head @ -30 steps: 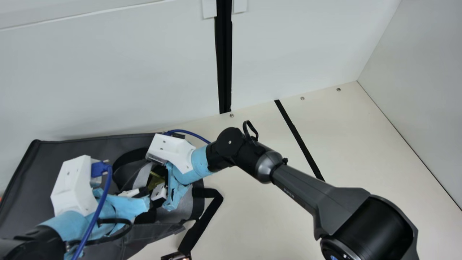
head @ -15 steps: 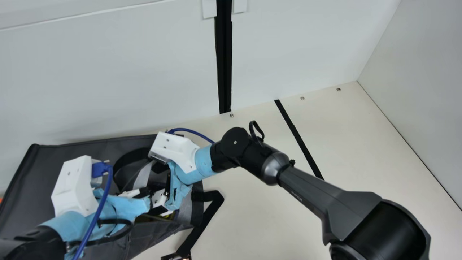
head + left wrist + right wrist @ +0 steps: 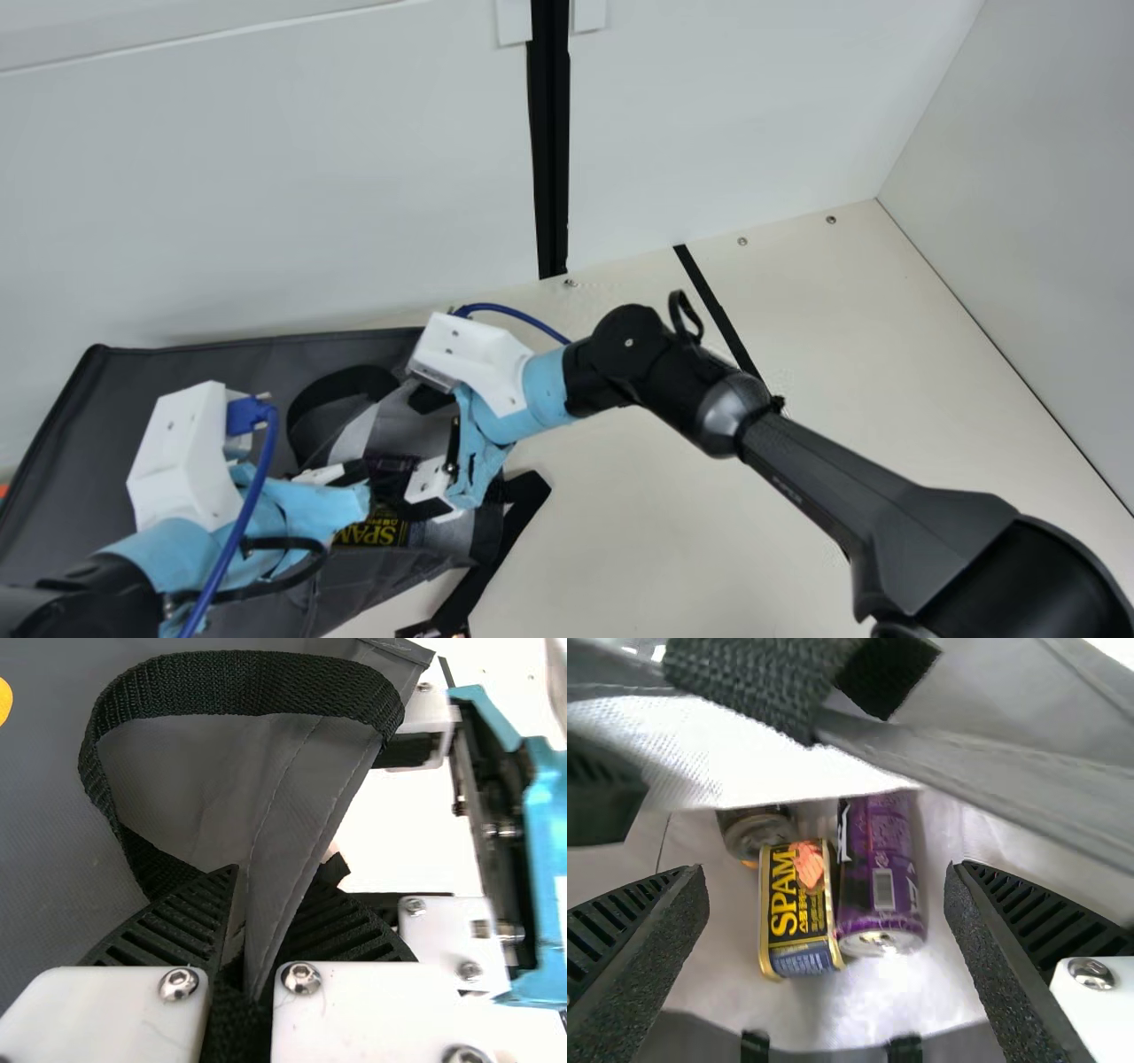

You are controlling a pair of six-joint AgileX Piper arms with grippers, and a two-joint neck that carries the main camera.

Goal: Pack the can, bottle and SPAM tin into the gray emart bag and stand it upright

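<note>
A black strap [image 3: 474, 585] hangs over the near edge of the gray bag [image 3: 190, 381], onto the cream tabletop [image 3: 656, 532]. By the bag's mouth, the left gripper [image 3: 359, 477] is clamped on a fold of the bag's gray cloth. Inside, near the near edge, lies the SPAM tin [image 3: 376, 532], just beside the purple can [image 3: 881, 868]; a dark round-ended container [image 3: 757, 831] is partly hidden by pale lining. Over the mouth, the right gripper [image 3: 416, 452] has its fingers apart. Farther, a black handle [image 3: 341, 385] loops up, short of the bag's far edge.
</note>
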